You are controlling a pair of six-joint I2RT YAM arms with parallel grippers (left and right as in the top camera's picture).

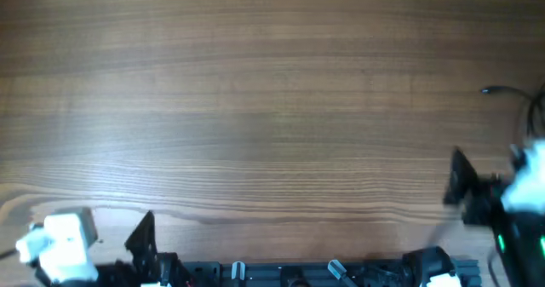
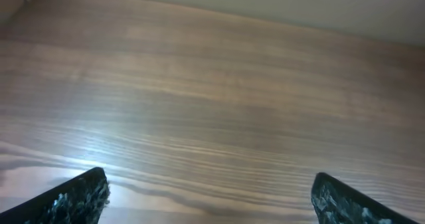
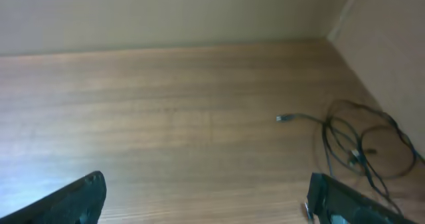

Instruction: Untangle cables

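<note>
The cables (image 3: 358, 144) are thin black wires in a loose tangle of loops on the wooden table at the far right, with one silvery plug end (image 3: 284, 118) reaching left. In the overhead view only a strand with its plug (image 1: 504, 90) shows at the right edge. My right gripper (image 3: 206, 194) is open and empty, a little short of the tangle, which lies ahead and to its right. My left gripper (image 2: 209, 194) is open and empty over bare wood at the table's front left, far from the cables.
The wooden table (image 1: 255, 108) fills the views. A pale wall rises along the table's far edge (image 3: 166, 18) and another at its right side (image 3: 398, 51). The arm bases and a black rail (image 1: 324, 274) run along the front edge.
</note>
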